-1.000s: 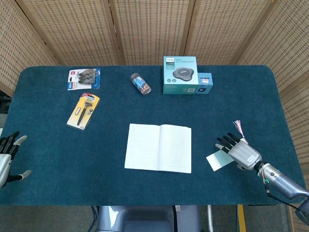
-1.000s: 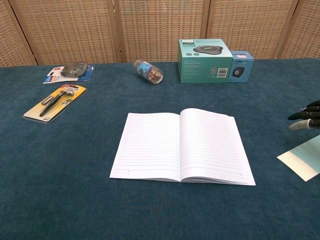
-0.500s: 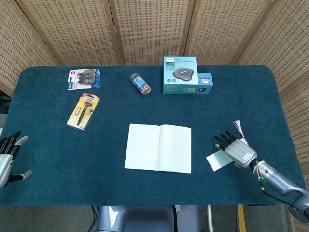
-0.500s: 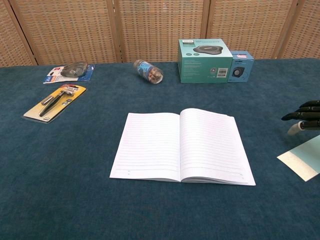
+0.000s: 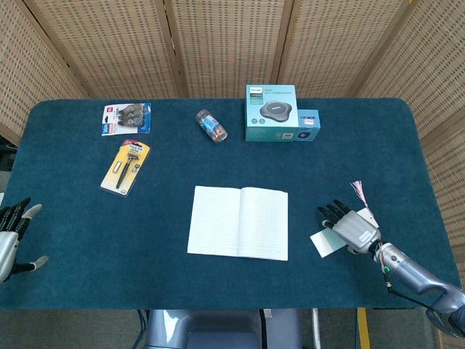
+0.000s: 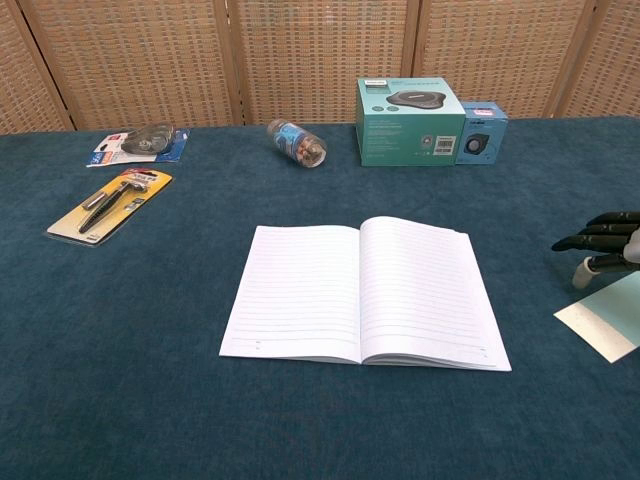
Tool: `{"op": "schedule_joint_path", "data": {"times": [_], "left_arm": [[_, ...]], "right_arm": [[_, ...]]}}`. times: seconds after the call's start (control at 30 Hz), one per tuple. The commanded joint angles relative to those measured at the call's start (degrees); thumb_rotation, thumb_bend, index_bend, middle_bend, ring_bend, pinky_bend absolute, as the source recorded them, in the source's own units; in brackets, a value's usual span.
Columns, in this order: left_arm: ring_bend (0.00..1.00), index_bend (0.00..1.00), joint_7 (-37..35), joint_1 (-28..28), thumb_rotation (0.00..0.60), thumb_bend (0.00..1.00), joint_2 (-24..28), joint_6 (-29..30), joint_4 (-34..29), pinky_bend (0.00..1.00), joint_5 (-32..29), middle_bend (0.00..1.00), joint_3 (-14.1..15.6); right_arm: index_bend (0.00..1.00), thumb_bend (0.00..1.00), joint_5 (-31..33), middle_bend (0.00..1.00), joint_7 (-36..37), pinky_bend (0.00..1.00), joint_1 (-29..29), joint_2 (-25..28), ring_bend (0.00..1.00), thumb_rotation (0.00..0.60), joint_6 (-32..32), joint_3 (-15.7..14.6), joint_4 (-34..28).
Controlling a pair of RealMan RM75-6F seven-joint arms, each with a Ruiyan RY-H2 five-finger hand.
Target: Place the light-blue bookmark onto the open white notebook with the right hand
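While its fingers stay spread and empty, the right hand [image 5: 351, 229] hovers over the light-blue bookmark [image 5: 327, 241], which lies flat on the table just right of the open white notebook [image 5: 238, 222]. The grasp seems next: close on it. Its long axis runs diagonally, tassel end pointing away.

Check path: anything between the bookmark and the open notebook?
Nothing visible. Only bare table cloth lies between the light-blue bookmark and the open white notebook. The right hand is over the bookmark; the boxes sit far behind.
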Motion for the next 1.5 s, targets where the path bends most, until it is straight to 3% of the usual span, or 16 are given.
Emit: {"op": "schedule_joint_path", "data": {"times": [0.03,0.43,0.5,0.57,0.67,0.87,1.07,1.5], "left_arm": [[0.00,0.00,0.0,0.0,0.600,0.00,0.0,0.0,0.0,0.00,0.0,0.00,0.0],[0.00,0.00,0.1,0.0,0.600,0.00,-0.1,0.0,-0.1,0.00,0.0,0.00,0.1],[0.00,0.00,-0.1,0.0,0.600,0.00,0.0,0.1,-0.1,0.00,0.0,0.00,0.0],[0.00,0.00,-0.1,0.0,0.600,0.00,0.0,0.1,0.0,0.00,0.0,0.00,0.0],[0.00,0.00,-0.1,0.0,0.600,0.00,0.0,0.0,-0.1,0.00,0.1,0.00,0.1],[0.00,0.00,-0.3,0.0,0.600,0.00,0.0,0.1,-0.1,0.00,0.1,0.00,0.1],[0.00,0.00,-0.4,0.0,0.600,0.00,0.1,0.2,-0.1,0.00,0.2,0.00,0.2],[0.00,0.00,-0.7,0.0,0.600,0.00,0.2,0.2,-0.1,0.00,0.3,0.00,0.2]], "right_arm": [[0.23,0.00,0.1,0.00,0.1,0.00,0.0,-0.2,0.00,0.600,-0.1,-0.1,0.2],[0.25,0.00,0.6,0.00,0.1,0.00,-0.1,-1.3,0.00,0.600,-0.2,-0.2,1.3],[0.31,0.00,0.6,0.00,0.5,0.00,-0.3,-1.7,0.00,0.600,0.0,-0.4,1.6],[0.44,0.01,0.3,0.00,1.2,0.00,-0.4,-2.0,0.00,0.600,0.5,-0.5,1.9],[0.57,0.07,-0.5,0.00,2.6,0.00,-0.5,-2.5,0.00,0.600,1.8,-1.0,2.5],[0.66,0.14,-2.0,0.00,4.2,0.00,-1.0,-3.8,0.00,0.600,4.5,-1.7,4.3],[0.68,0.23,-2.2,0.00,4.6,0.01,-1.2,-4.1,0.00,0.600,6.0,-1.6,4.9],[0.68,0.24,-1.8,0.00,4.2,0.02,-1.5,-3.3,0.00,0.600,8.6,-0.6,4.2]]}}
